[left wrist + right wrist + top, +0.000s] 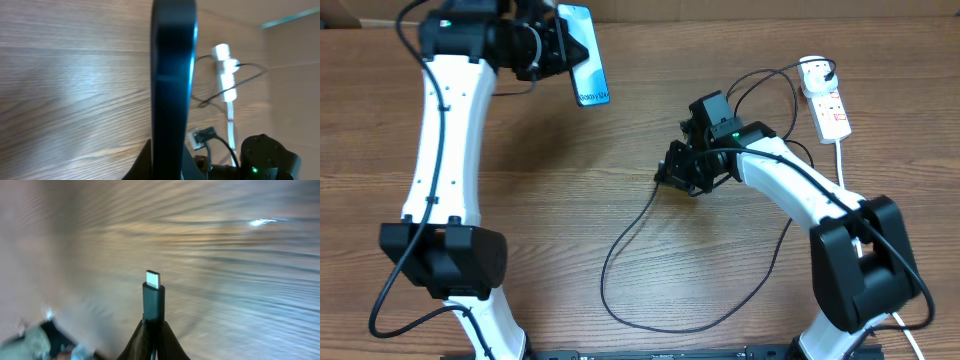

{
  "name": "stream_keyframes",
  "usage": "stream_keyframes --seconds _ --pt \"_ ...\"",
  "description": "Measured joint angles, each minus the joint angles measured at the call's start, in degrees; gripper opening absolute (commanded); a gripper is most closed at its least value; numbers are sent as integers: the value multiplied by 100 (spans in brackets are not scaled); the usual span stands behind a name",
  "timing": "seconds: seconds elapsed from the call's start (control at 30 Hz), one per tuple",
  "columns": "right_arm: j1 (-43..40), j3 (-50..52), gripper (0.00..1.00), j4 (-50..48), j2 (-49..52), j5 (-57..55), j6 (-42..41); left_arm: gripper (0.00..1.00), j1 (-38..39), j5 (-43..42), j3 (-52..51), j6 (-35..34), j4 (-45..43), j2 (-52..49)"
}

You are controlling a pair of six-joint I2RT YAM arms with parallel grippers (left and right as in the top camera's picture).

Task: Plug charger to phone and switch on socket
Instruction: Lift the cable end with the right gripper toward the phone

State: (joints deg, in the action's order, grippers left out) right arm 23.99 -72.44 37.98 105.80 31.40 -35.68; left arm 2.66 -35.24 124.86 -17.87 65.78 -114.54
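Charger tip (153, 287): pinched in our right gripper (153, 329), jaws pressed together on it, metal end poking straight out.
Phone (586, 55): clamped in our left gripper (558, 45), well apart to the left and farther out, long axis running away from us.
Socket (829, 100): far right, beyond both grippers.

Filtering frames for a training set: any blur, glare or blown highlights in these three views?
Overhead: slight motion blur on the arms, evenly lit, socket crisp. Left wrist: phone is a dark, soft silhouette up close; socket blown out white; pale sheen on the table at left. Right wrist: table smeared by motion blur, charger connector in focus.
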Motion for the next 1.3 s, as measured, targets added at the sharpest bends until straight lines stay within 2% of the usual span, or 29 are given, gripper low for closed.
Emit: stream_keyframes --seconds 0.13,0.3,0.47,0.63,0.87,1.3 --pt "0 -116 4 -280 -278 979 763 4 -470 -785 0 -22 -46 0" --pt "0 -142 4 -1078 -581 2782 1663 4 -953 -1816 0 -42 -52 0" --pt "0 -160 4 -1755 -645 4177 2009 4 -1078 -2837 0 -48 -44 0" --pt "0 -160 4 -1937 -645 4743 2083 4 -1051 -3491 0 -63 48 0" --pt "0 -160 4 -2463 -645 4690 1604 4 -1047 -3716 0 -61 153 0" --pt "26 -164 4 -1685 -645 2455 964 4 -1047 -3016 0 -63 293 0"
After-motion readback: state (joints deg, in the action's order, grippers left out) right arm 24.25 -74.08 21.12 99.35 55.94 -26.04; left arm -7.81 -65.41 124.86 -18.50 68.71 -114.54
